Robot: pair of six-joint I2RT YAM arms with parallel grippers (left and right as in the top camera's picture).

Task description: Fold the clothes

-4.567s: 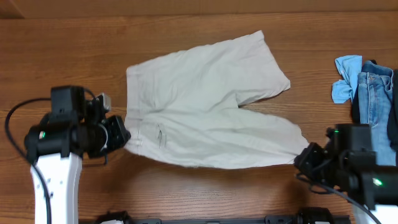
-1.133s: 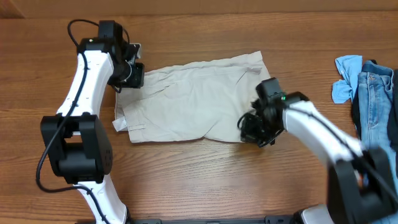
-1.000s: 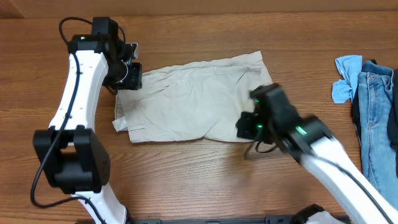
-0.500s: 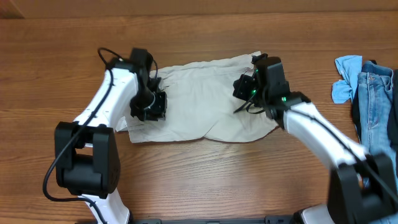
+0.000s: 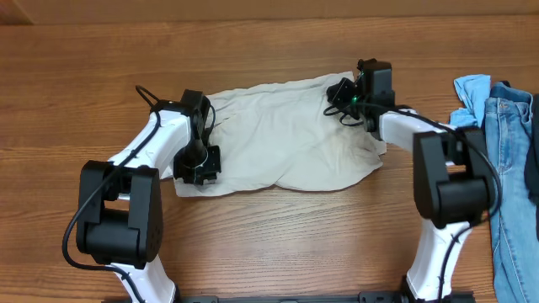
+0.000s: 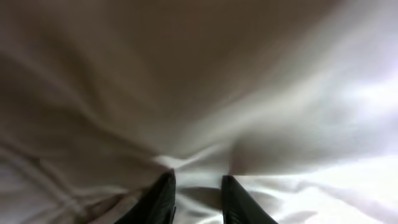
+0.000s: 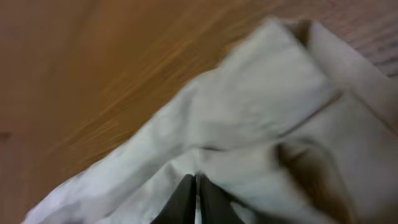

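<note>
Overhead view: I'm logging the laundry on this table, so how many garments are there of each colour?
beige shorts: 1
light blue garment: 1
blue denim jeans: 1
black garment: 1
Total: 4

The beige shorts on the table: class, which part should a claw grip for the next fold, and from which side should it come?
Probably the leg-hem end of the shorts, approached from the right and from above. That edge lies rumpled on the wooden table, and the folded layers seem to end together there.
</note>
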